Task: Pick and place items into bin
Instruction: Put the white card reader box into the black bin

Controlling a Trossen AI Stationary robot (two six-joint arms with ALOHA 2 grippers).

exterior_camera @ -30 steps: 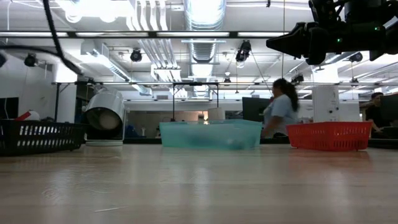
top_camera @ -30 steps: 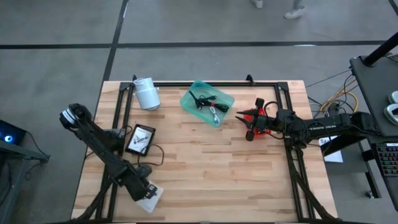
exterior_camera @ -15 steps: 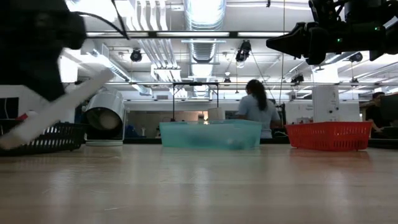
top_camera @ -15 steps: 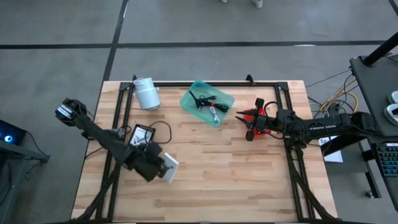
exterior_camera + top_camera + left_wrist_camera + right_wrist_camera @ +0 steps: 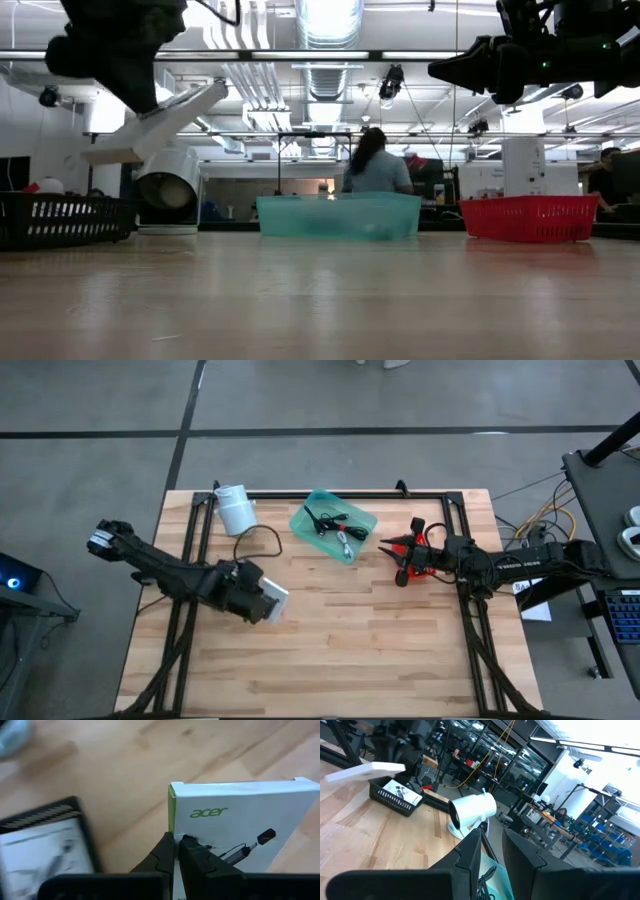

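My left gripper [image 5: 258,598] hovers above the table's middle-left, shut on a flat white box [image 5: 274,603] printed "acer" [image 5: 240,815], with a green side and a picture of a cable adapter. The teal bin [image 5: 305,510] rests flat near the far edge and holds a black coiled cable [image 5: 325,520] and a silvery plug [image 5: 346,541]; in the low view the bin [image 5: 340,215] stands to the right of the raised box [image 5: 150,125]. My right gripper [image 5: 392,558] waits open, high above the red basket [image 5: 420,560] to the right of the bin. My left gripper [image 5: 177,845] pinches the white box between its two fingers at one short end [image 5: 200,837], close to the green-sided corner. The box is lifted clear of the table and tilted, its free end [image 5: 205,95] higher than the held end.
A white cylinder [image 5: 236,512] lies near the far left corner. A black slotted basket [image 5: 45,845] holding a card sits under my left arm. The red basket [image 5: 530,218] stands right of the bin. Bare wood lies across the near half. A person [image 5: 375,165] moves behind the table.
My left gripper, shut on the white box throughout, has carried it from the table's near left corner up and toward the far edge and the bin. The box has risen well clear of the table. My right arm kept still.
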